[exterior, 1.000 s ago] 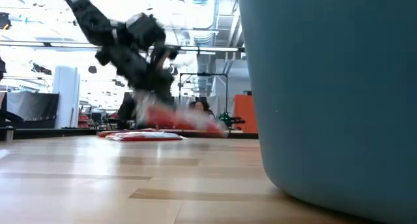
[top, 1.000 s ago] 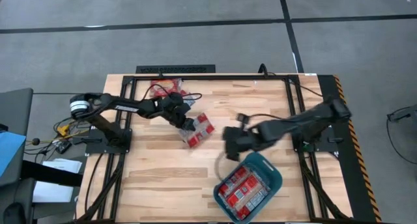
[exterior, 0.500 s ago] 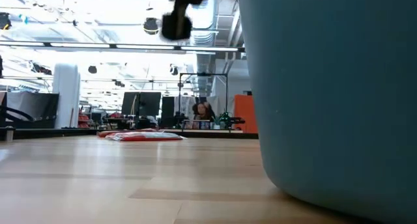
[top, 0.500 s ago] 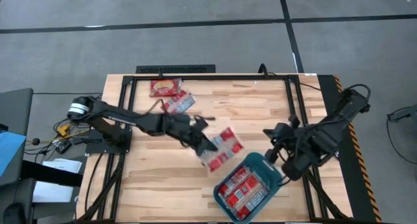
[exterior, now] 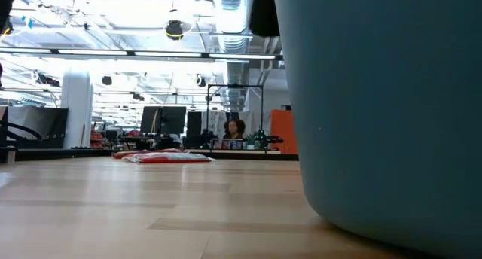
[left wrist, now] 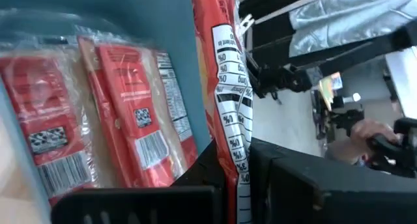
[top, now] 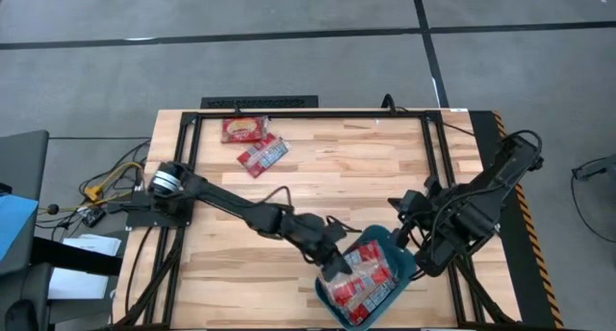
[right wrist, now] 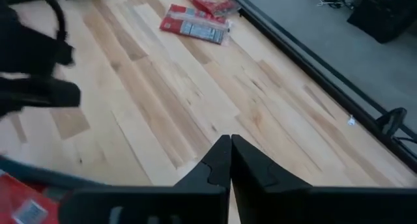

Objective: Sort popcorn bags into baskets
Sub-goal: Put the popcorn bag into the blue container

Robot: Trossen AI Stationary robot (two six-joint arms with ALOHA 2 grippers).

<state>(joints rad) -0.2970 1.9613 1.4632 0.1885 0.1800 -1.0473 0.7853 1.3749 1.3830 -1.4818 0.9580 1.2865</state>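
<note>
My left gripper [top: 339,267] reaches over the teal basket [top: 402,257] at the table's near right and is shut on a red popcorn bag [top: 364,257]. In the left wrist view this bag [left wrist: 221,68] stands edge-on above several bags [left wrist: 124,113] lying flat inside the basket [left wrist: 163,22]. Two more bags [top: 243,129] [top: 262,153] lie flat on the table near its far left; the right wrist view shows them too [right wrist: 194,25]. My right gripper [right wrist: 229,146] is shut and empty. It hovers right of the basket [top: 399,208]. The basket wall [exterior: 376,101] fills the right of the low view. My left gripper pinches the red bag between its two fingers [left wrist: 273,168] at the end with the black-and-white nutrition panel [left wrist: 229,129]. The bag runs forward out of the fingers, edge-on to the wrist camera, over the bags in the basket. Whether it touches them, I cannot tell.
The left arm [top: 241,208] stretches slantwise across the wooden table's middle [top: 385,158]. A black metal frame [top: 289,114] runs along the far edge, and black-and-yellow tape [top: 515,187] marks the right edge. Bare wood lies between the two far bags and the basket.
My left gripper has carried its bag from the table's middle toward the near right, ending over the basket. The bag was lifted clear of the wood on the way. My right arm has drawn back from over the basket toward the right edge.
</note>
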